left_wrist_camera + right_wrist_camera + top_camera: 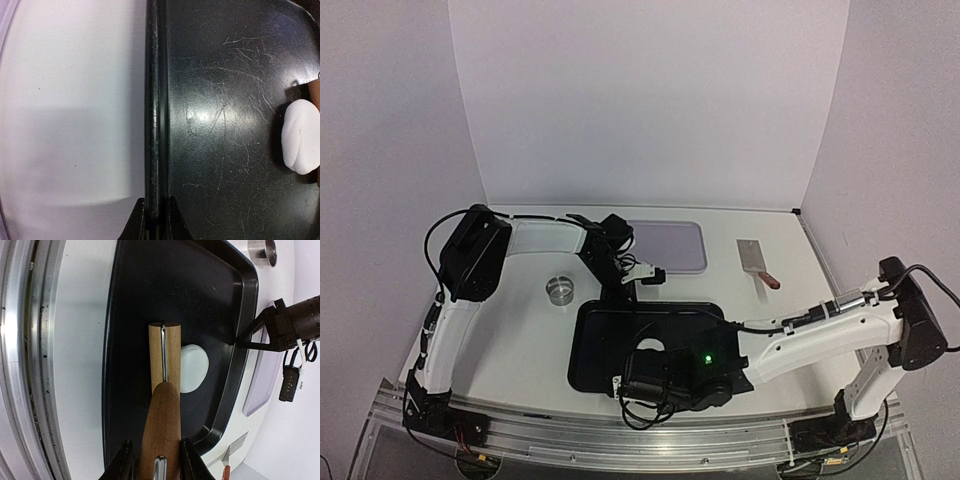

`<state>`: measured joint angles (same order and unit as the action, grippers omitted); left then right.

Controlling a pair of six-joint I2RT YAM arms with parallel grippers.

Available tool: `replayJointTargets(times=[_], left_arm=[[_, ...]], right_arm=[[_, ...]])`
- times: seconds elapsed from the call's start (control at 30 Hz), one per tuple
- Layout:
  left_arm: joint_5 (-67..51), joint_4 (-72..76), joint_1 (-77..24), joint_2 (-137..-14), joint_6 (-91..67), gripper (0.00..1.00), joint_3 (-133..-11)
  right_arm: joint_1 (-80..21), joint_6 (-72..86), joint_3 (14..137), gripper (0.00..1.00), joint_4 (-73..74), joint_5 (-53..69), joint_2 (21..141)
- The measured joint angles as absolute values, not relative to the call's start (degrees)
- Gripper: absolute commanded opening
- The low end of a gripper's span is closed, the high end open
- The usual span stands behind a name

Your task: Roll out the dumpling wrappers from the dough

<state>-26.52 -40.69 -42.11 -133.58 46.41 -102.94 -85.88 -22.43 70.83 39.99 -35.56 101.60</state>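
Note:
A white, partly flattened dough lump (pixel 193 367) lies on the black tray (pixel 130 300); it also shows in the left wrist view (pixel 301 135) and the top view (pixel 651 345). No thin round wrappers are in view. My right gripper (pixel 156 460) is shut on the brown handle of a wooden rolling pin (pixel 164 355), whose roller lies on the tray against the dough's edge. My left gripper (pixel 152 220) is shut on the tray's far rim (pixel 152 100); in the top view this gripper (pixel 620 292) is at the tray's back edge.
A small metal ring cutter (pixel 560 289) stands on the table left of the tray. A lilac tray (pixel 665 245) lies behind it. A metal scraper with a red handle (pixel 756 262) lies at the back right. White walls enclose the table.

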Motion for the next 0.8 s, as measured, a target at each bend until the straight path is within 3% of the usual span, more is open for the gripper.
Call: replayJointTargets(times=[0.5,0.8], left_arm=[[-26.3,-40.5,-42.1,-133.6,46.4,0.0,-103.0],[-26.3,-40.5,-42.1,-133.6,46.4,0.0,-103.0]], right_arm=[[-86.0,-24.1,73.8,0.0,46.6,-33.7,98.0],[-78.4,-32.5,77.6,0.0,41.5,-32.4,98.6]])
